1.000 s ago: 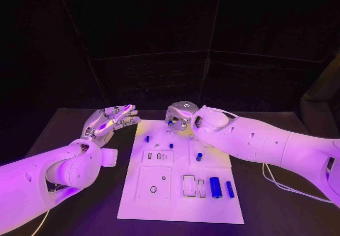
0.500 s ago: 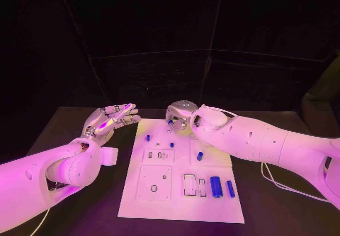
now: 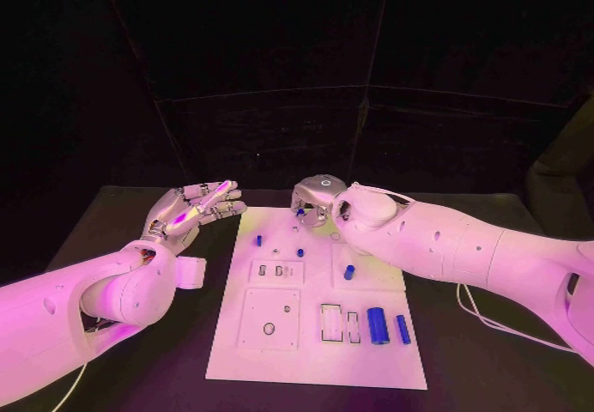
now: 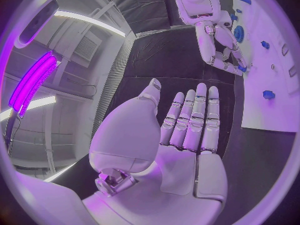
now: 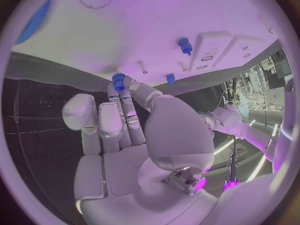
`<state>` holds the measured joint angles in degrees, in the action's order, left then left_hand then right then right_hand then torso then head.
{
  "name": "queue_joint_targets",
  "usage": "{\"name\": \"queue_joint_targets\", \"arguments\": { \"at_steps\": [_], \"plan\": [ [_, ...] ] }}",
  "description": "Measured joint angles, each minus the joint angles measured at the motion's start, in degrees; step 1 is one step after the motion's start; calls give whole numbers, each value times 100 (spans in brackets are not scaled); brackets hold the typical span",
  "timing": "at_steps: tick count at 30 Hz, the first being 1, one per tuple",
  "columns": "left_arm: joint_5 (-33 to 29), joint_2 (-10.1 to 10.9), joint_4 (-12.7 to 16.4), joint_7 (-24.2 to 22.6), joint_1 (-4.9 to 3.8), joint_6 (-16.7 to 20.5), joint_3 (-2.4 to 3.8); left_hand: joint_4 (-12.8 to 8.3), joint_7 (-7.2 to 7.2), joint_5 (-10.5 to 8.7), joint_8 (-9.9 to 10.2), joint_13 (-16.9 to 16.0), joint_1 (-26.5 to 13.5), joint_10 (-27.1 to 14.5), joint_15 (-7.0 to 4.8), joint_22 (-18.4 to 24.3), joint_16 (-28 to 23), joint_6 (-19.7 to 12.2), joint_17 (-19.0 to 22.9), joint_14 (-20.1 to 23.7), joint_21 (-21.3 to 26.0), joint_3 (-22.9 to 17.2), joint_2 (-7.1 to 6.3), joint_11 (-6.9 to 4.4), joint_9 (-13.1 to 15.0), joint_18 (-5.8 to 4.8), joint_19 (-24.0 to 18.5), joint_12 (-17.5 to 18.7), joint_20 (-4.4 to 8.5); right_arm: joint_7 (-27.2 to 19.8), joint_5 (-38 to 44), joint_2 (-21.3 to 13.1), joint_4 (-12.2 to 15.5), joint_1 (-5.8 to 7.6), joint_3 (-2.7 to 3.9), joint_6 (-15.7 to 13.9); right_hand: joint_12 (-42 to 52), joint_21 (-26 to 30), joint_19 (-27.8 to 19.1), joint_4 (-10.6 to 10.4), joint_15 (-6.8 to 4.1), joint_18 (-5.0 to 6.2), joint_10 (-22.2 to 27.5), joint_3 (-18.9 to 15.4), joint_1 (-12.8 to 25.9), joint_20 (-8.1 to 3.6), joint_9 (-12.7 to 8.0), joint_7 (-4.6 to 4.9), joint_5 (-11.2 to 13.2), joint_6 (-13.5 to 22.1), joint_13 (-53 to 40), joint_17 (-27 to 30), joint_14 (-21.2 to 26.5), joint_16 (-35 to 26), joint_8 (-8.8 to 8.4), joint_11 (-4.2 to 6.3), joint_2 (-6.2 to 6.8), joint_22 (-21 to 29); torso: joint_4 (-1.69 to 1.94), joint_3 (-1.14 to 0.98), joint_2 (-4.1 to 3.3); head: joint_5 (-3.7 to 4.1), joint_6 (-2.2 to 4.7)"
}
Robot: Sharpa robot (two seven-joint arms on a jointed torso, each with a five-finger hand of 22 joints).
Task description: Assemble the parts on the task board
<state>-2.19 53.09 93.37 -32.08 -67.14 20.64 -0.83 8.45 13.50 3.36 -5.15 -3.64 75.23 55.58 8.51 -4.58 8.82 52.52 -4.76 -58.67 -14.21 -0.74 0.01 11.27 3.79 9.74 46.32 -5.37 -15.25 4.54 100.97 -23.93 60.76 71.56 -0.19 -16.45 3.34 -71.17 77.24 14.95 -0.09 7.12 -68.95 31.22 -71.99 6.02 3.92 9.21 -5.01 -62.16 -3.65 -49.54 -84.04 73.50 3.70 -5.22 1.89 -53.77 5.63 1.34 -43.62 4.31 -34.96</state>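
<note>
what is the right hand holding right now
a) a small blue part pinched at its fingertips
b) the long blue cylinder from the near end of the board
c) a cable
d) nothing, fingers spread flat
a: in the right wrist view the right hand pinches a small blue part at its fingertips, above the far end of the task board.

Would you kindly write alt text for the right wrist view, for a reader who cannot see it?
The right robot hand pinches a small blue gear-like part at its fingertips, close to the edge of the white task board. Three more blue parts stand on the board, and the left robot hand shows beyond it.
</note>
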Motion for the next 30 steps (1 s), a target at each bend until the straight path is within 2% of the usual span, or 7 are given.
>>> {"name": "queue_joint_targets", "arguments": {
  "at_steps": [3, 11, 17, 21, 25, 27, 30],
  "plan": [
    [0, 0, -3, 3, 0, -4, 0, 0, 0, 0, 0, 0, 0, 0, 0, 0, 0, 0, 0, 0, 0, 0, 0, 0, 0, 0, 0, 0, 0, 13, 20, 7, -7, 0, 0, 28, 15, 0, -4, -12, 0, 0, 33, 2, 50, 4, 0, 16, 22, 55, -3, 31, 0, 0, 0, -11, 55, 21, -1, 0, -1, 1, -2],
    [0, 1, -5, 11, -1, -9, 0, 0, 0, 0, 21, 0, 0, 0, 0, 6, 0, 0, 0, 0, 0, 0, 0, 0, 0, 0, 0, 0, 0, 12, 21, 40, -55, 0, 0, 105, 31, 42, -111, -236, 61, 0, 451, -204, 266, 66, -18, 42, 16, 429, 12, 213, 61, -70, 0, -83, 353, 161, -1, 3, -4, 3, -13],
    [1, 2, -7, 17, -1, -10, 0, 0, 0, 0, 21, 0, 0, 0, 0, 6, 0, 0, -1, 0, 0, 0, 0, 0, 0, 0, 0, 0, 0, -3, -10, 41, -77, 0, 0, 139, 31, 43, -128, -352, 61, 0, 489, -408, 298, 82, -17, 28, 121, 535, 12, 242, 61, -81, 1, -70, 406, 181, -1, 3, -8, -8, -10],
    [1, 4, -10, 20, -1, -10, 0, 0, 0, 0, 21, 0, 0, 0, 0, 6, 0, 0, -1, 0, 0, 0, 0, 0, 0, 0, 0, 0, 0, -10, -35, 8, -56, 0, 0, 125, 32, 184, -231, -471, 82, -1, 820, -701, 247, 104, -17, 51, 133, 750, 12, 366, 82, -150, 1, -105, 457, 399, 0, 3, -9, -15, -2],
    [1, 12, -15, 23, -2, -13, 0, 0, 0, 0, 21, 0, 0, -2, 0, 6, -23, 0, -1, 0, 0, 0, 0, -3, 1, 0, 0, 17, 0, -15, -83, -175, 116, 0, 0, 40, 42, 219, -231, -586, 87, -1, 919, -910, 213, 104, -13, 63, 133, 795, 8, 399, 78, -150, 1, -123, 484, 480, -3, -1, -9, -15, 21],
    [1, 22, -23, 26, -3, -18, 0, -33, 0, 0, 21, 0, 44, -21, 0, 17, -40, 0, 7, 0, 13, -34, 44, -21, 0, -1, 14, 29, -14, -18, -129, -335, 272, -1, 0, -31, 100, 219, -231, -626, 103, 0, 903, -980, 161, 104, -4, 62, 90, 795, -3, 385, 61, -150, 1, -113, 432, 480, -10, -2, -9, -15, 32],
    [1, 41, -38, 28, -5, -29, 0, -56, 0, 0, 21, 0, 60, -21, 0, 27, -40, 0, 9, 0, 22, -56, 60, -21, 1, -1, 20, 29, -20, -23, -269, -677, 576, 1, 0, -192, 254, 208, -231, -702, 103, 0, 587, -1057, 147, 104, 17, 93, -92, 713, -44, 297, 61, -125, 26, -93, 419, 410, -31, -7, -7, -15, 46]
  ]
}}
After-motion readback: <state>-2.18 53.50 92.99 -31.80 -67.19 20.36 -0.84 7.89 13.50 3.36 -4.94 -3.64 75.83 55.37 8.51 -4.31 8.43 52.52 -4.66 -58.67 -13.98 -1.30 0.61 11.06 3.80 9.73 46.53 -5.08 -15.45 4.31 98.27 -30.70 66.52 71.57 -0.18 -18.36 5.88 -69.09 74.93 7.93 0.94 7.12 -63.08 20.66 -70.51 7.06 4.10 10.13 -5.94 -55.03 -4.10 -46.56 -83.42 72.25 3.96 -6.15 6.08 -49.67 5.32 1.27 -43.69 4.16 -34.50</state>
